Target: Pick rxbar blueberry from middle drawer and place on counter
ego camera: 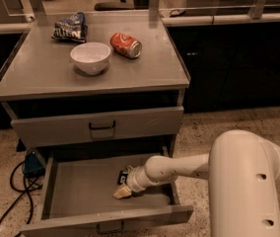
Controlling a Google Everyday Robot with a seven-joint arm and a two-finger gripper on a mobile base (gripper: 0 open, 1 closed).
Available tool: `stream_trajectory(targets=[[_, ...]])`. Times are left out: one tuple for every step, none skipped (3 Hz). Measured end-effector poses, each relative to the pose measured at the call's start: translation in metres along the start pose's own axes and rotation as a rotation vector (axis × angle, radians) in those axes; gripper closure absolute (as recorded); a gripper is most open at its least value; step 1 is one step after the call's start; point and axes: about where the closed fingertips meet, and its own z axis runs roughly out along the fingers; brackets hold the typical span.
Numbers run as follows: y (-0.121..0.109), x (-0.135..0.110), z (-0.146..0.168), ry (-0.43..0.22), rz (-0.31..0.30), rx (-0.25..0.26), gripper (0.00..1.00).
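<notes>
The middle drawer (pixel 81 196) is pulled open, with a grey bare floor and low sides. My gripper (pixel 122 191) is down inside it at the right of the middle, its pale tip close to the floor. A small dark wrapper with white marks, the rxbar blueberry (pixel 124 175), lies between the open fingers of the gripper and is partly hidden by it. I cannot tell whether the gripper touches it. The counter (pixel 145 68) is the grey cabinet top above.
On the counter stand a white bowl (pixel 90 57), a red soda can (pixel 126 45) on its side and a blue chip bag (pixel 71 27). The upper drawer front (pixel 100 126) is shut. Black cables (pixel 12 191) lie on the floor at left. My white arm (pixel 243 181) fills the lower right.
</notes>
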Motion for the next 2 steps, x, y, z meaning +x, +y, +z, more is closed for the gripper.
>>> stream_trajectory(targets=[[0.0000,0.0000,0.0000,0.000,0.000,0.000,0.66],[0.0001,-0.0003,-0.0003,0.000,0.000,0.000,0.89]])
